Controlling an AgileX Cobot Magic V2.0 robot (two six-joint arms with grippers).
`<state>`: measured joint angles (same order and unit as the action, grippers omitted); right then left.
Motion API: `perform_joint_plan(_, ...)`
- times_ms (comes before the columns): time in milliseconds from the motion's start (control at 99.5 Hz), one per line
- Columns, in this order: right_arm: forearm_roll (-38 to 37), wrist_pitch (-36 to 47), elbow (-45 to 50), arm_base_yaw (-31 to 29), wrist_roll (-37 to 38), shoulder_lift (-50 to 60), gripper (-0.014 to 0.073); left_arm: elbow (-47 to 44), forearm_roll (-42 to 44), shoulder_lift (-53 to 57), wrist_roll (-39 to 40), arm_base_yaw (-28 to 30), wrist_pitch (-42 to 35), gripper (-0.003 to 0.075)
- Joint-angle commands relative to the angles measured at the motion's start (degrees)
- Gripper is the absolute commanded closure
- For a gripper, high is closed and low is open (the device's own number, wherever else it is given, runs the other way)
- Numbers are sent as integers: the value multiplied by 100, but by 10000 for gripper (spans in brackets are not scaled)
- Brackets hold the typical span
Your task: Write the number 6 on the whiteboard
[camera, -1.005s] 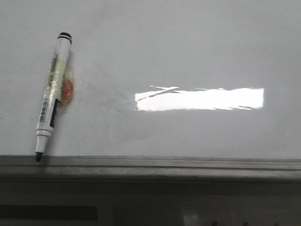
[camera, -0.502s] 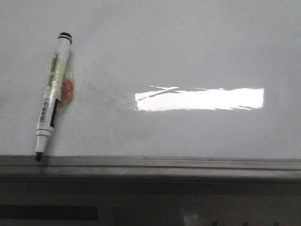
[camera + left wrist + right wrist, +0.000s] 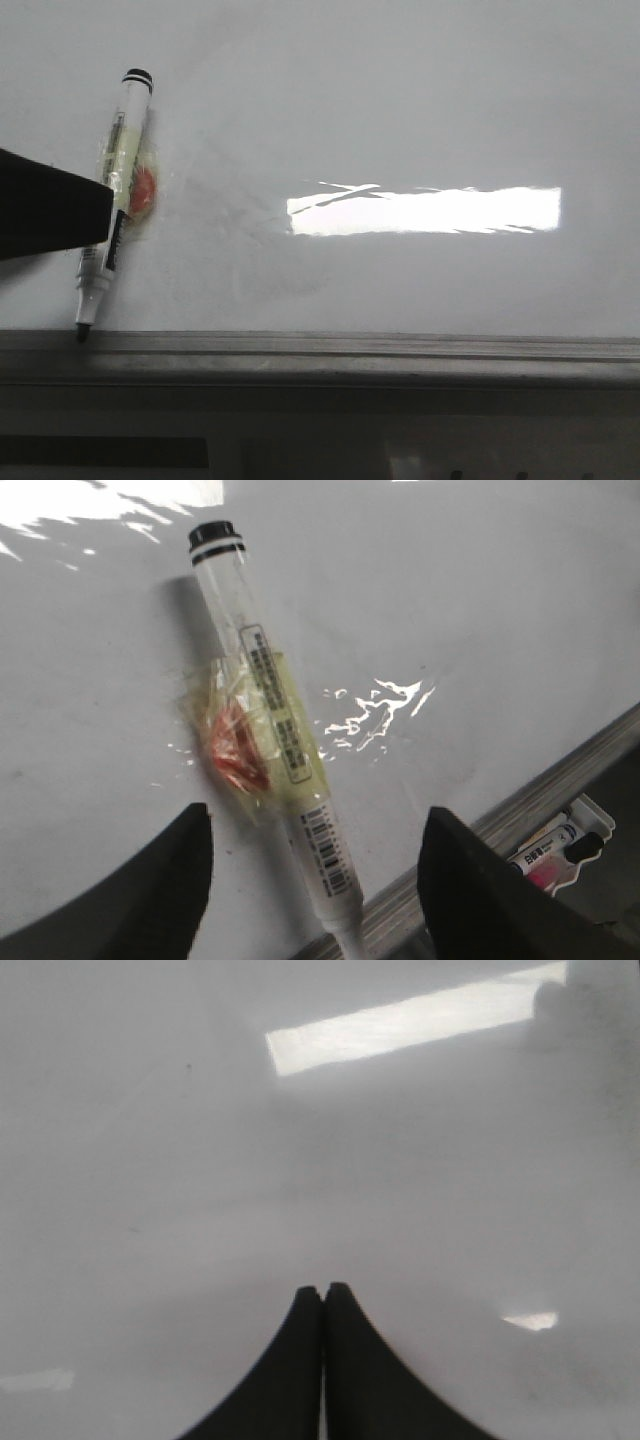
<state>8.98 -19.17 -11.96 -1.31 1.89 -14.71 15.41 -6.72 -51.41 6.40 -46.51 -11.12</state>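
The whiteboard (image 3: 400,120) lies flat, glossy pale grey, with a bright glare bar and faint wipe smudges; no number 6 shows on it. A white marker (image 3: 112,210) with a black end cap, clear tape and an orange-red patch lies at the board's left, its black tip at the near frame edge. In the left wrist view the marker (image 3: 270,720) lies between my open left gripper's (image 3: 315,825) fingers, which are apart from it. One left finger (image 3: 50,215) enters the front view from the left, over the marker. My right gripper (image 3: 322,1290) is shut and empty above bare board (image 3: 300,1140).
The board's grey metal frame (image 3: 320,352) runs along the near edge. Beyond the frame, in the left wrist view, a small tray holding another marker (image 3: 555,845) sits off the board.
My left gripper has come into the front view from the left and now reaches over the marker's lower body. The marker has not moved.
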Motion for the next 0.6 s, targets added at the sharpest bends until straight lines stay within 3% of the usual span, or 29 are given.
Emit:
perform_joint_plan(0, 13, 398, -191, -4, -36, -104, 657, 164, -64, -116, 73, -118, -517, 316)
perform_joint_plan(382, 13, 398, -191, -4, -36, -104, 657, 164, -292, -711, 63, -147, -628, 338)
perform_joint_plan(593, 13, 492, -191, 17, -36, -104, 657, 164, -469, -968, 65, 0, -628, 522)
